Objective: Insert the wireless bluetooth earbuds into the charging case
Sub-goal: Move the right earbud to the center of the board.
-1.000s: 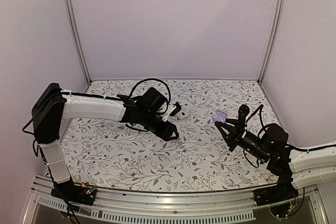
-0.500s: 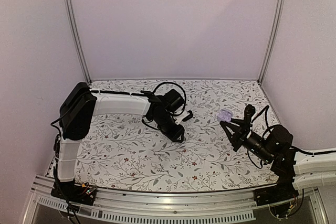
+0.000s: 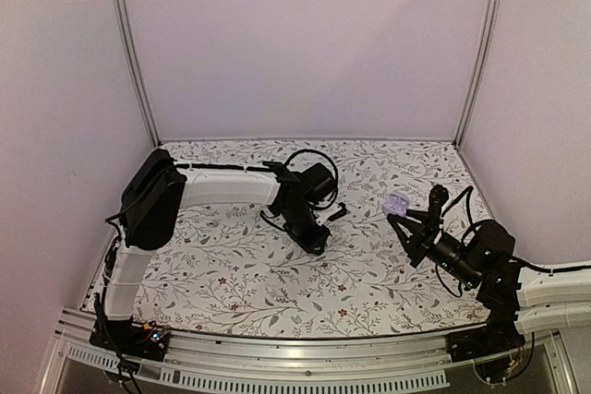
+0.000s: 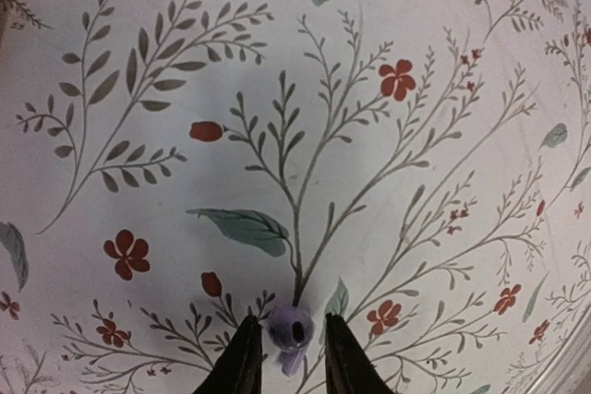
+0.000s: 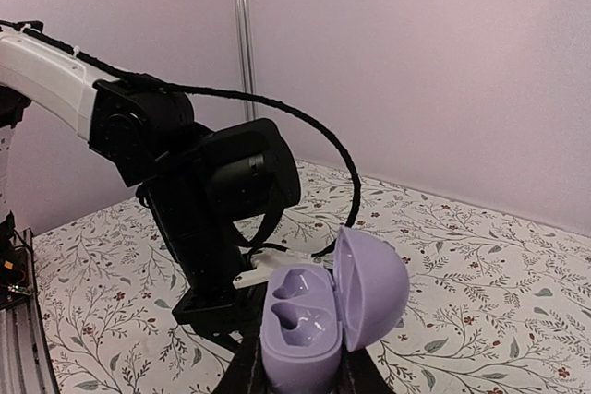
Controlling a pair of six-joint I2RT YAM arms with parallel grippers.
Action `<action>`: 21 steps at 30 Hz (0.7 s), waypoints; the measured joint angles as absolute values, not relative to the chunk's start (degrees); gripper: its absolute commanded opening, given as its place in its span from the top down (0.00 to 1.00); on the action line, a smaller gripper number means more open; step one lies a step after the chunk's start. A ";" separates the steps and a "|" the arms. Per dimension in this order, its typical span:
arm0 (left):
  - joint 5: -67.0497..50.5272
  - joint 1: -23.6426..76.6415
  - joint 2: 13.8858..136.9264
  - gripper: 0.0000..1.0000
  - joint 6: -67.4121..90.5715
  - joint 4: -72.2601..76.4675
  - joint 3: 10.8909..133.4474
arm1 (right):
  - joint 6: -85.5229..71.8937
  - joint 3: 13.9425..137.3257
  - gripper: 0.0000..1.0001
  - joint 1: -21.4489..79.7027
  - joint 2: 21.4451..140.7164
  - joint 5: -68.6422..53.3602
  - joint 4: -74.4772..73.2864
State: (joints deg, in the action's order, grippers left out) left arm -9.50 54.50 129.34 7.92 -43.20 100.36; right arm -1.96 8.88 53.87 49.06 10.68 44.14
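Two arms over a floral bench [image 3: 231,274]: my left end effector [image 4: 290,323] is at a lilac earbud [image 4: 289,337], and my right end effector [image 5: 300,368] holds the open charging case [image 5: 300,325].
The left fingers flank the earbud closely. Its long axis runs 12 to 6 o'clock, parallel to them, and I cannot tell whether they pinch it. My right end effector is clamped on the case base, with both sockets empty. From above, the case is at about 2 o'clock from the earbud.
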 measured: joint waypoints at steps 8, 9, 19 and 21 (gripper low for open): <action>-5.63 56.03 132.27 0.86 6.48 -46.19 104.44 | -1.96 8.88 1.00 53.82 49.08 10.83 44.14; -5.28 56.14 132.33 0.87 6.28 -46.46 104.64 | -1.96 8.88 1.00 53.80 49.08 10.85 44.14; -4.03 56.25 125.89 0.88 6.28 -46.26 94.39 | -1.74 8.86 1.00 53.56 49.06 10.83 44.14; -4.03 56.25 123.07 0.87 6.55 -46.35 90.11 | -1.67 8.86 1.00 53.56 49.12 10.81 44.14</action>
